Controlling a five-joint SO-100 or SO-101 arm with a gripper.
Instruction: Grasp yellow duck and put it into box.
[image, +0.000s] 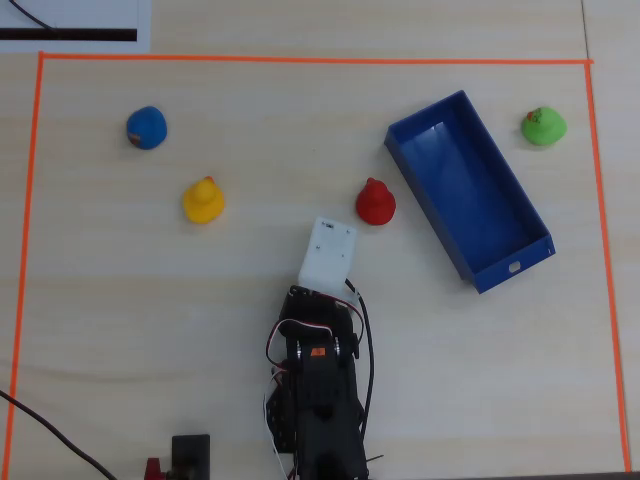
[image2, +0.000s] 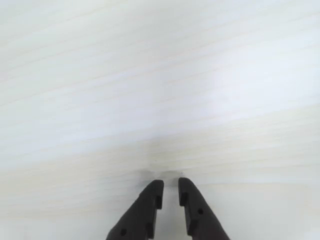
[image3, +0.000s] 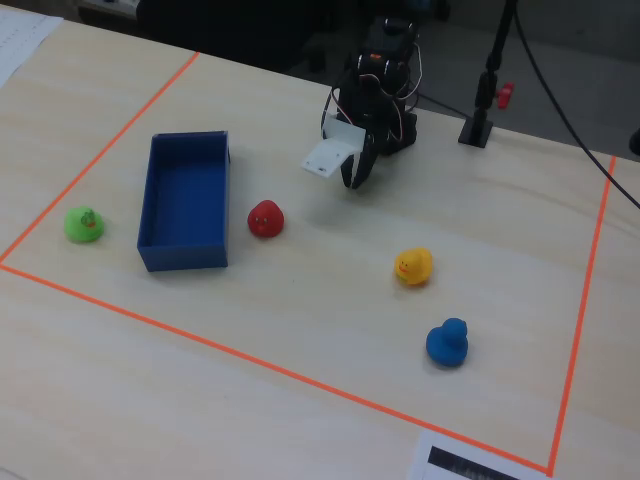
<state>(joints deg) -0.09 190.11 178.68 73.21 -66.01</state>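
Note:
The yellow duck (image: 203, 200) stands on the pale wood table, left of the arm in the overhead view and at right of centre in the fixed view (image3: 413, 266). The deep-blue box (image: 470, 195) lies open and empty at the right in the overhead view and at the left in the fixed view (image3: 185, 200). My gripper (image2: 169, 184) points down at bare table close to the arm's base (image3: 354, 183), its jaws almost together and holding nothing. It is well away from the duck and the box. The wrist view shows only table.
A red duck (image: 375, 202) stands between the arm and the box. A green duck (image: 543, 126) sits beyond the box and a blue duck (image: 146, 127) beyond the yellow one. Orange tape (image: 300, 60) frames the work area. The white wrist camera housing (image: 328, 250) hides the jaws from above.

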